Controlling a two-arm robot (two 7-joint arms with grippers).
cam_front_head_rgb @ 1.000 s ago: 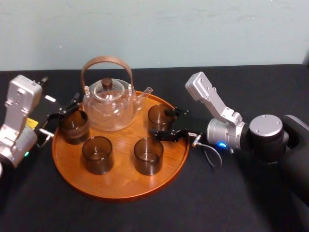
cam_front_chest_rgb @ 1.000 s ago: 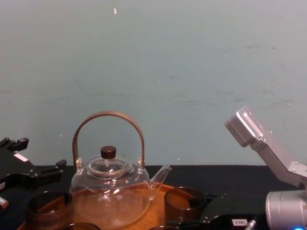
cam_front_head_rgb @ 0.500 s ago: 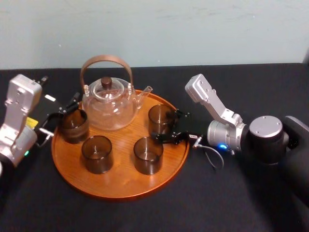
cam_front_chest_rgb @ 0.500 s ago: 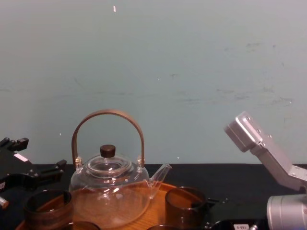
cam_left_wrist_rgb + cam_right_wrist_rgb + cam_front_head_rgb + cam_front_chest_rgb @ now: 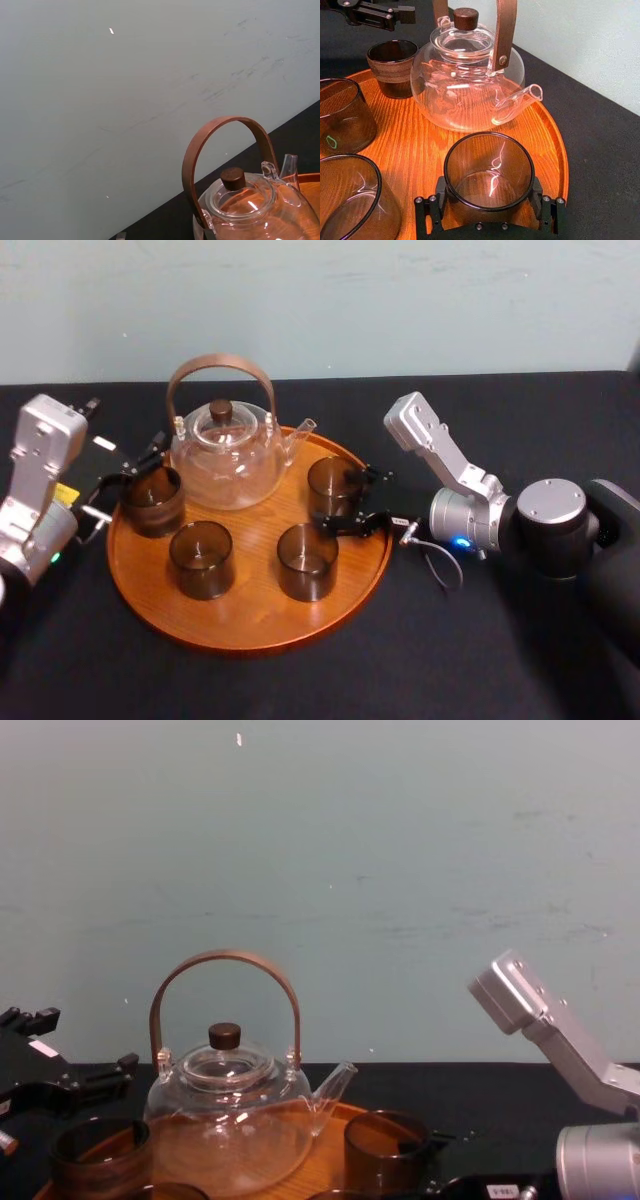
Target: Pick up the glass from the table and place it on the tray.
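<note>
The glass (image 5: 329, 483) is a dark-tinted clear tumbler standing upright at the right side of the round wooden tray (image 5: 250, 635), near the teapot's spout. My right gripper (image 5: 341, 498) reaches in over the tray's right rim and is open, with one finger on each side of the glass. The right wrist view shows the glass (image 5: 489, 175) between the two black fingers (image 5: 428, 209), with the gripper (image 5: 489, 207) low at its base. My left gripper (image 5: 125, 488) rests open at the tray's left edge, beside a banded cup (image 5: 152, 500).
A clear glass teapot (image 5: 225, 455) with a brown hoop handle stands at the back of the tray. Two more dark glasses (image 5: 201, 558) (image 5: 307, 560) sit at the tray's front. Black cloth covers the table (image 5: 500, 660), and a pale wall stands close behind.
The right gripper has opened slightly wider. The glass stands in the same spot on the tray throughout. The left arm has not moved.
</note>
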